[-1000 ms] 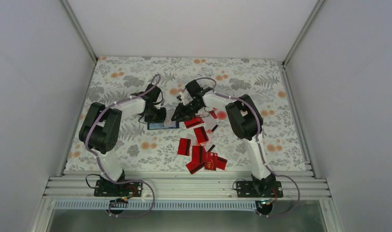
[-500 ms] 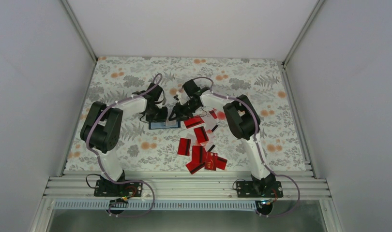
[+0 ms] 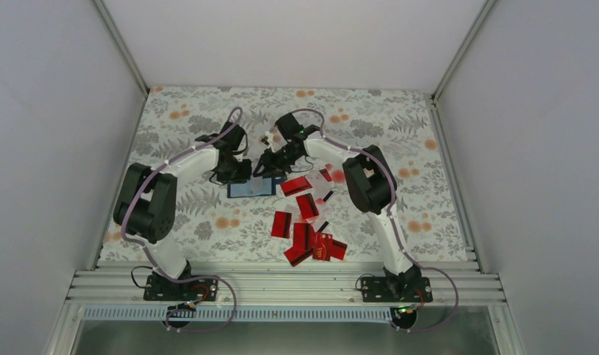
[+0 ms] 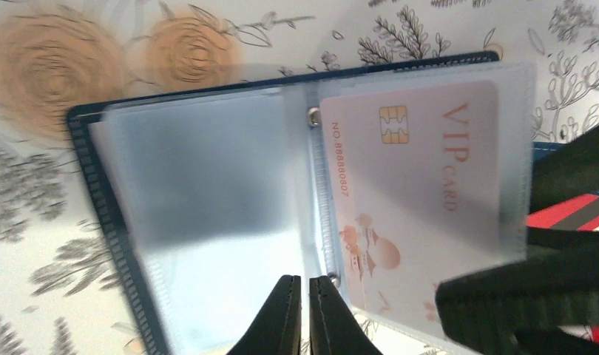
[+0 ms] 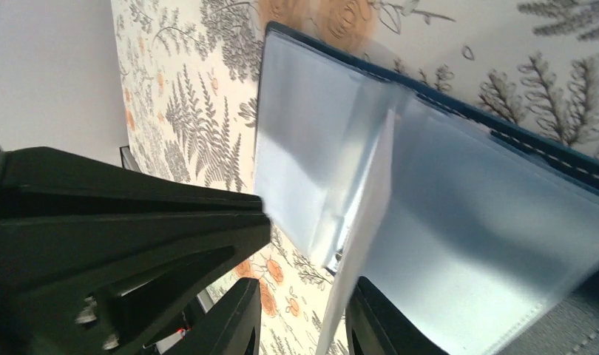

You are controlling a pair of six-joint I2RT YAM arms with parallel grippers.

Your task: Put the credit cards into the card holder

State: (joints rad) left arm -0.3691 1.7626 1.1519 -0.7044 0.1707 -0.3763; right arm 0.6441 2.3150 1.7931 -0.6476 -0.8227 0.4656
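Top external: the card holder [image 3: 250,188] lies open and flat on the flower-print table [image 3: 400,148], with both arms reaching in over it. The left gripper [image 3: 236,176] and the right gripper [image 3: 269,168] are close together near the holder's middle. The credit cards [image 3: 305,222] are scattered loose, from just right of the holder out toward the arm bases. They are mostly red, some showing a black stripe. No loose card touches the holder that I can make out.

Left wrist: the holder has a navy rim and clear plastic sleeves fixed along a centre spine. The sleeve on the spine's left looks unfilled. The one on its right holds a pale card printed "VIP CARD" [image 4: 422,192], with a chip, face up. Left gripper fingers are pressed almost together, only a thin slit between them, tips over the sleeves just beside the spine. Whether they pinch a sleeve or only bear on it, I cannot tell. The right gripper's black fingers straddle the outer edge of the filled sleeve. A red card with a black stripe [image 4: 577,214] shows just past that edge.

Right wrist: one clear leaf [image 5: 363,214] stands up off the holder, seen nearly edge-on. Right gripper [image 5: 308,296] fingers are parted, one on each side of that leaf. Contact with the leaf cannot be confirmed.
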